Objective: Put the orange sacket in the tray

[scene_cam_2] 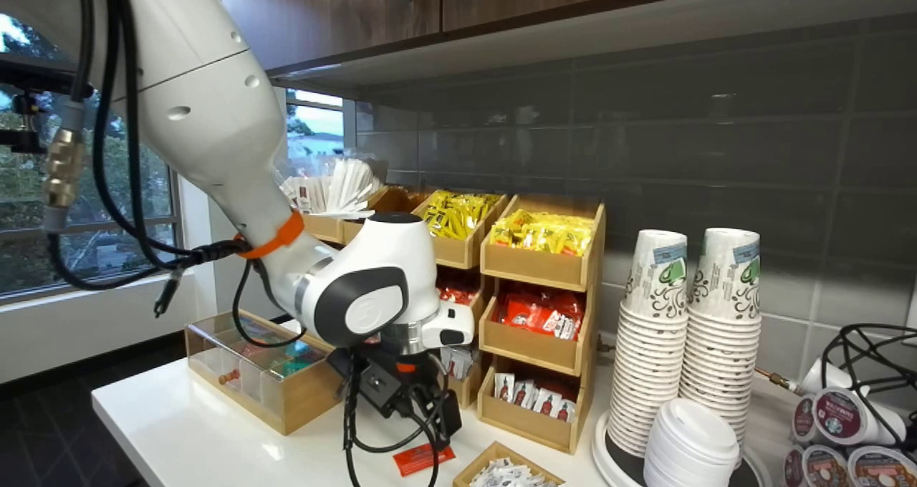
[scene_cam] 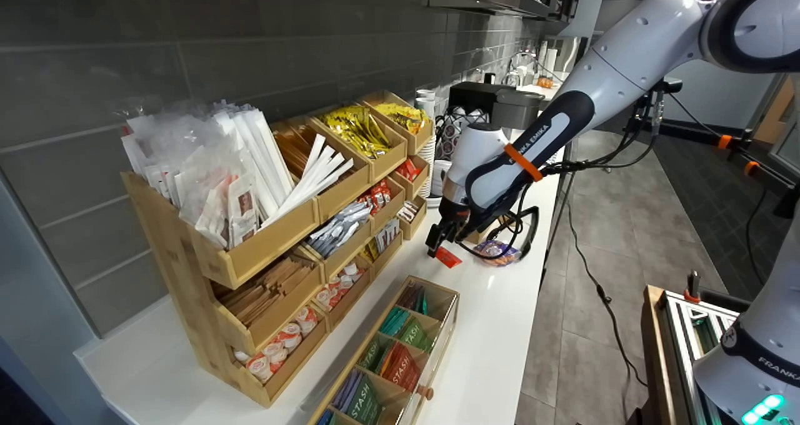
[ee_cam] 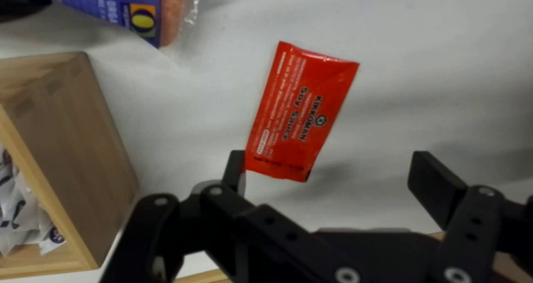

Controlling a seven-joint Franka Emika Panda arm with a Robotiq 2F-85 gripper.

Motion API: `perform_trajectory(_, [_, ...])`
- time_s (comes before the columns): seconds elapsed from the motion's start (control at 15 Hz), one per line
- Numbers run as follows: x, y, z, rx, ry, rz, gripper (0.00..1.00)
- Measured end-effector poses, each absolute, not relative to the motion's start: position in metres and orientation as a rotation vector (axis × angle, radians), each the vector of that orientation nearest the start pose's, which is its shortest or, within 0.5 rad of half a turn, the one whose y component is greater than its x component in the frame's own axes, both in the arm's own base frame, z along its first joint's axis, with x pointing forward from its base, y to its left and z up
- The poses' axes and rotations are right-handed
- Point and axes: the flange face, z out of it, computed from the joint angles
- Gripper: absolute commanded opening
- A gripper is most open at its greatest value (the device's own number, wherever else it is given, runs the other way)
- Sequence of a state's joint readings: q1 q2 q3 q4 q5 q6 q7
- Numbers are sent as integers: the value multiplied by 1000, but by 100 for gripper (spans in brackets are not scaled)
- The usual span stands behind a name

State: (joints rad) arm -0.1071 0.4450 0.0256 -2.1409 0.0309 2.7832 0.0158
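Observation:
A red-orange Kikkoman soy sauce sachet [ee_cam: 300, 116] lies flat on the white counter. It also shows in both exterior views [scene_cam: 448, 257] [scene_cam_2: 424, 460]. My gripper [ee_cam: 329, 162] is open and points down just above the counter. In the wrist view the sachet's near end shows between the fingers, close beside the left fingertip; I cannot tell if they touch. The gripper shows in an exterior view [scene_cam: 432, 250] beside the sachet. Which tray is meant is not clear. A wooden rack bin with red packets [scene_cam_2: 526, 347] stands behind the gripper in that view.
A small wooden box [ee_cam: 79, 150] with white packets and a purple-orange bag [ee_cam: 141, 8] lie near the sachet. A lidded tea box [scene_cam_2: 301, 397] stands on the counter. Tall paper cup stacks [scene_cam_2: 648, 351] stand beside the rack. Black cables hang around the wrist.

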Motion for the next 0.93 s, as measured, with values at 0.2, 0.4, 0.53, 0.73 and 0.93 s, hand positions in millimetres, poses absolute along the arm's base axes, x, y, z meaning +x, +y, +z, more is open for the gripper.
perform_trajectory(0.2, [592, -51, 206, -3111, 201, -302, 100])
perform_trajectory(0.4, [595, -52, 202, -3123, 204, -299, 97])
perform_trajectory(0.53, [597, -53, 200, -3127, 205, -300, 74])
perform_trajectory(0.73, [599, -53, 198, -3130, 204, -299, 52])
perform_trajectory(0.93, [599, -53, 196, -3133, 203, -297, 30])
